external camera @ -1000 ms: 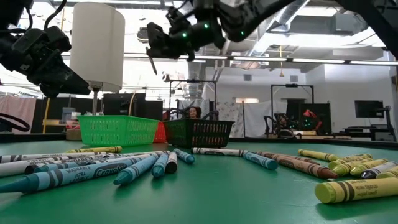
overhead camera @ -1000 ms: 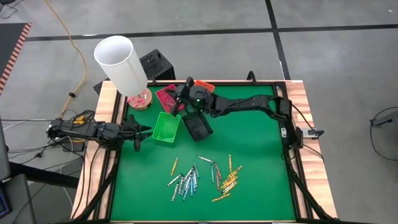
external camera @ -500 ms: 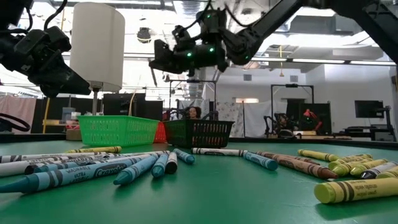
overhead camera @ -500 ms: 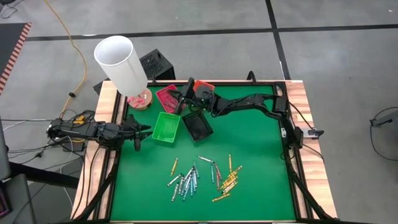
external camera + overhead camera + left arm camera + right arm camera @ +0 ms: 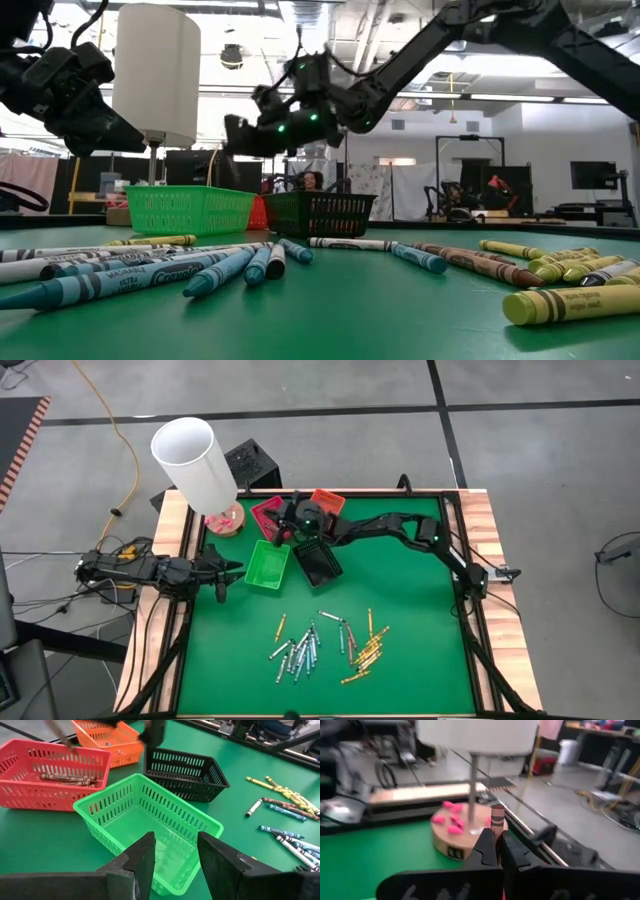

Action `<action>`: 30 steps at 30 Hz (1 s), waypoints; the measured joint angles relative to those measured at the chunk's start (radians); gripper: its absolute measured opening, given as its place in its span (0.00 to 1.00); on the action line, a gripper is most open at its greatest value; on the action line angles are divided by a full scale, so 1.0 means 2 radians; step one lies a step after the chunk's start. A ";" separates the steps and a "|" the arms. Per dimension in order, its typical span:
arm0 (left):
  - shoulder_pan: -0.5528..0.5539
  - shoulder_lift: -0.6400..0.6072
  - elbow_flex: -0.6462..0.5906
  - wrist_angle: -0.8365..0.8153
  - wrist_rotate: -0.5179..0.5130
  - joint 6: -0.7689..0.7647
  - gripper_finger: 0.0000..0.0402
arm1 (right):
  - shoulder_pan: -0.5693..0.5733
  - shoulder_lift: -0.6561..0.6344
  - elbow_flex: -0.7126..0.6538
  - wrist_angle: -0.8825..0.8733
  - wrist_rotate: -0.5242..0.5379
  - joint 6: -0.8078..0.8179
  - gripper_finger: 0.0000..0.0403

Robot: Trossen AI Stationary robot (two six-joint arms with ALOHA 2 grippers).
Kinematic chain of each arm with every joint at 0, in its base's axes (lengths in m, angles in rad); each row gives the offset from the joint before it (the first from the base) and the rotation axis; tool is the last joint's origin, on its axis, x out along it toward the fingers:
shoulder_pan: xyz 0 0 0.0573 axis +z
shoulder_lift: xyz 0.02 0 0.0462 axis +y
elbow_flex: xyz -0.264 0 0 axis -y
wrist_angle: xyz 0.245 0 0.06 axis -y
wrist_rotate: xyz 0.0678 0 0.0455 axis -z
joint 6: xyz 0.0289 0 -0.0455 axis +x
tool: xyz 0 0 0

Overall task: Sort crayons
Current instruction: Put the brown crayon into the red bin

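Red-brown paper-wrapped crayon [image 5: 497,820] upright in right claw [image 5: 498,851]

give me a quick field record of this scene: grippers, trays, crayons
right gripper: shut on a brown crayon, above the red tray
left gripper: open, empty, waiting at the table's left edge, facing the green tray
red tray contents: brown crayons
green tray: looks empty
black tray: looks empty
orange tray: contents cannot tell
loose crayons: scattered on the green mat, near side
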 joint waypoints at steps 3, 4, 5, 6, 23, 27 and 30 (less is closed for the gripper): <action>0.000 0.000 0.000 0.000 0.005 0.000 0.34 | 0.000 0.013 0.030 -0.055 0.032 0.009 0.00; 0.000 0.000 0.000 0.000 0.005 0.000 0.34 | 0.000 0.018 0.042 -0.069 0.037 0.011 0.00; 0.000 0.000 0.000 0.000 0.005 0.000 0.34 | 0.000 0.021 0.052 -0.087 0.038 0.014 0.00; 0.000 0.000 0.000 0.000 0.005 0.000 0.34 | -0.001 0.023 0.060 -0.107 0.038 0.017 0.00; 0.000 0.000 0.000 0.000 0.005 -0.005 0.34 | -0.014 0.023 0.073 -0.208 0.048 0.078 0.01; 0.000 0.000 0.000 0.000 0.005 -0.005 0.34 | -0.017 0.023 0.073 -0.215 0.047 0.094 0.06; 0.000 0.000 0.000 0.000 0.005 -0.005 0.34 | -0.017 0.023 0.073 -0.214 0.048 0.094 0.11</action>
